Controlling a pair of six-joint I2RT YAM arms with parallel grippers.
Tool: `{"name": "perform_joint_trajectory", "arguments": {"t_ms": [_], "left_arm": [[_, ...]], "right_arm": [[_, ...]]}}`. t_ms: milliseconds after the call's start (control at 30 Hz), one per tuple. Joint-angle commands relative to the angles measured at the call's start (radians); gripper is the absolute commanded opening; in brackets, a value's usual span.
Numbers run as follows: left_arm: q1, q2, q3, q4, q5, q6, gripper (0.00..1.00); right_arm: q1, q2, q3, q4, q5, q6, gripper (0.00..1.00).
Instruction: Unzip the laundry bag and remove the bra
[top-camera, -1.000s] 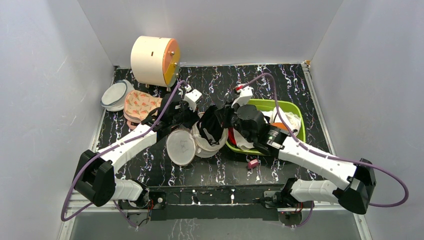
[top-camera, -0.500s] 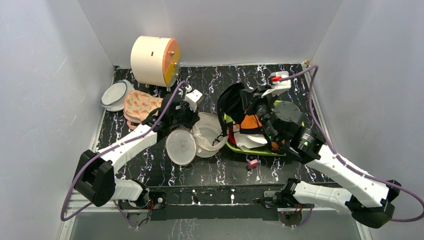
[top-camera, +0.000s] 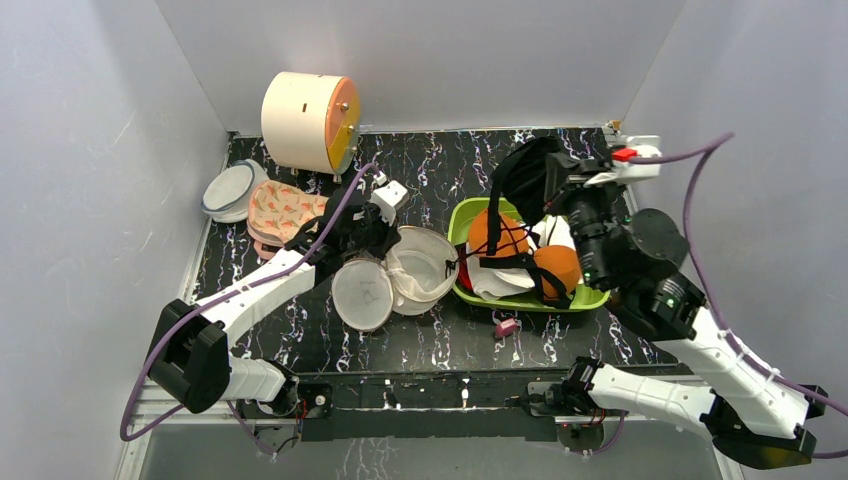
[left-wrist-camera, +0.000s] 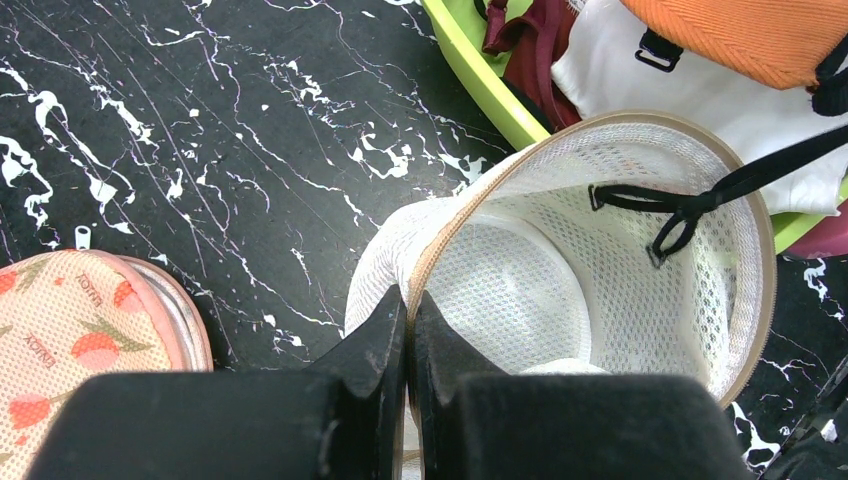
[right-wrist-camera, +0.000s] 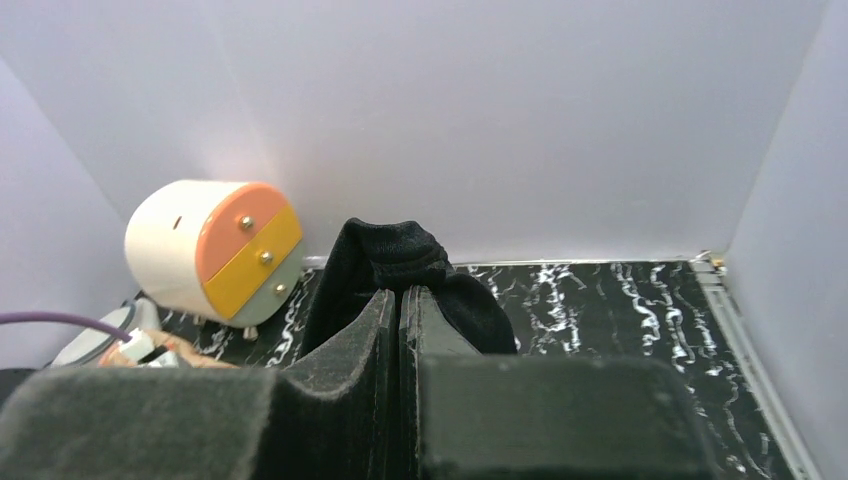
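1. Black marble table (top-camera: 430, 170): laundry bag (left-wrist-camera: 620, 250) lies unzipped, mouth gaping, left pincer (left-wrist-camera: 408, 320) clamped on its rim
2. Up high, right pincer (right-wrist-camera: 398, 300) is closed on the black band of the bra (top-camera: 492, 232); the rest hangs below it over the green tray (top-camera: 462, 212)
3. I see one black strap (left-wrist-camera: 690, 207) trailing into the bag ahead of the left pincer, so I'd call removal nearly done, not finished

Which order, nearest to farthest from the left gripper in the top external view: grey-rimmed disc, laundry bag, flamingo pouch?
1. laundry bag: rim pinched in the left gripper.
2. flamingo pouch: on the table to its left.
3. grey-rimmed disc: farther left, near the side wall.
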Motion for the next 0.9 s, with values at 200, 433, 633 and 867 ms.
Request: {"name": "perform_joint_trajectory", "arguments": {"t_ms": [200, 433, 633, 867], "left_arm": [[-0.011, -0.031, -0.003, -0.003, -0.014, 0.014, 0.00], [-0.014, -0.030, 0.001, -0.006, -0.012, 0.013, 0.00], [-0.018, -0.033, 0.002, -0.010, -0.020, 0.019, 0.00], [-0.026, -0.028, -0.003, -0.010, -0.030, 0.023, 0.00]], "right_arm": [[-0.003, -0.093, 0.063, 0.113, 0.127, -0.215, 0.00], [-0.003, -0.123, 0.032, 0.144, 0.156, -0.261, 0.00], [-0.002, -0.092, -0.088, 0.250, 0.141, -0.272, 0.00], [-0.012, 0.062, -0.162, 0.369, 0.168, -0.304, 0.00]]}}
